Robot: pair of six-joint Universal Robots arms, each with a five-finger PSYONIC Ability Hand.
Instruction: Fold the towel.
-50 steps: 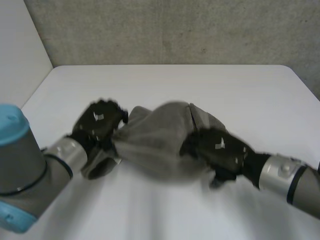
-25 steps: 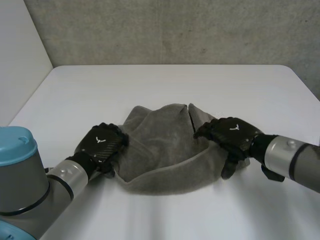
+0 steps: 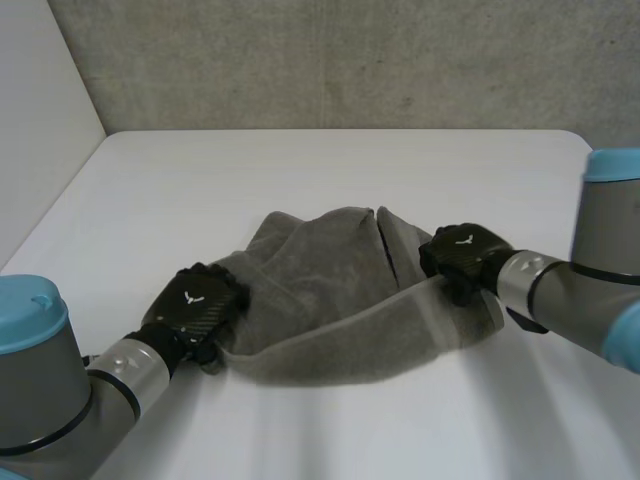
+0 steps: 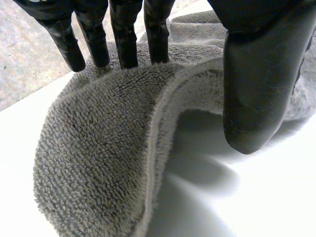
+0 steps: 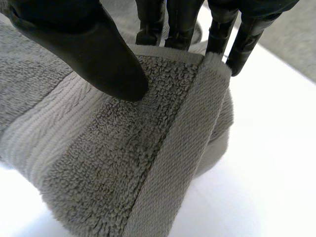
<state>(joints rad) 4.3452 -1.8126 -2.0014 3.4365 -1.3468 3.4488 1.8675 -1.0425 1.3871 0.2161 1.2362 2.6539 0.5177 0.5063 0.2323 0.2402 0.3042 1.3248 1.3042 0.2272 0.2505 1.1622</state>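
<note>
Now, left hand [image 3: 190, 305] and right hand [image 3: 462, 250] each pinch a near corner of the towel [image 3: 320, 290] between fingers [image 5: 180, 19] and thumb; uneven tension could pull one corner free.

- A white table [image 3: 330, 170], rounded at its far corners, carries one item.
- A grey towel [image 3: 320, 290] (terry pile, a flat woven band along one hem) lies bunched near the table's middle, its near edge raised off the tabletop.
</note>
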